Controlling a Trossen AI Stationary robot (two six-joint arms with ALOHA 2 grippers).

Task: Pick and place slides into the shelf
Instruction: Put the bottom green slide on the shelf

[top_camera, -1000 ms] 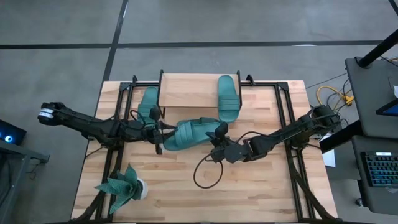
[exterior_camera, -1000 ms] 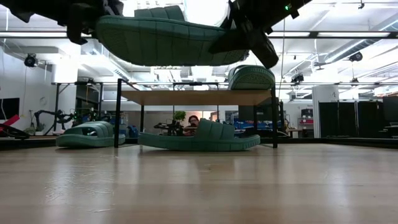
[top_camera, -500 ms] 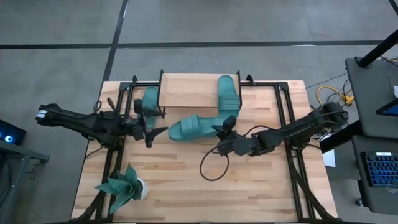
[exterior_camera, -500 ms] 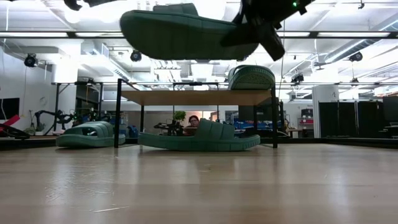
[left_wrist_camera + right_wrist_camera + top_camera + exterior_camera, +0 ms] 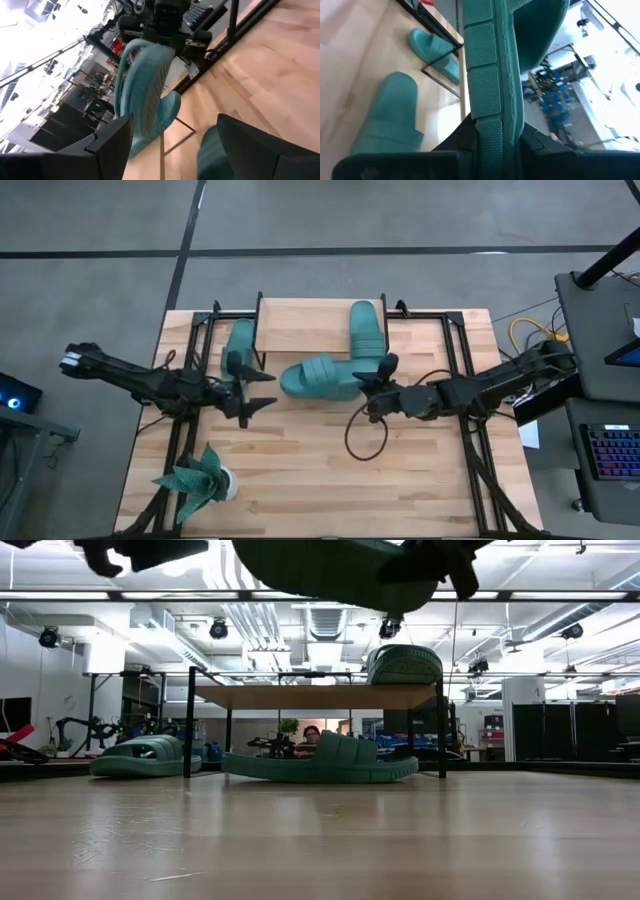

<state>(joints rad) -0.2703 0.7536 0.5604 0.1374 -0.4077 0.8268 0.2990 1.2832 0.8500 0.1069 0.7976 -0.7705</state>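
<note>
The worktop [image 5: 300,480] is pale wooden planking on a black frame, set on a grey floor; looking level across it, the room behind is a bright workshop with ceiling ducts, dark cabinets and a person [image 5: 311,734] seated far back. At the near left corner stands a teal leafy plant [image 5: 196,480] in a white pot, and a black cable [image 5: 366,438] loops in the air below the right arm.

The shelf [image 5: 305,326] stands at the far middle edge, its plank top on thin black legs. One slide on the shelf top [image 5: 367,337] lies at its right end. Another slide rests flat on the worktop in front of the shelf, and a slide left of the shelf [image 5: 238,346] lies just outside the legs.

The left end effector [image 5: 247,391] hovers beside that left slide with its fingers spread wide and nothing between them. The right end effector [image 5: 376,384] is clamped on one end of the fourth slide [image 5: 318,378], which hangs in the air just in front of the shelf; it seems to be gripped by the sole edge, though the wrist view is too close to be sure.
</note>
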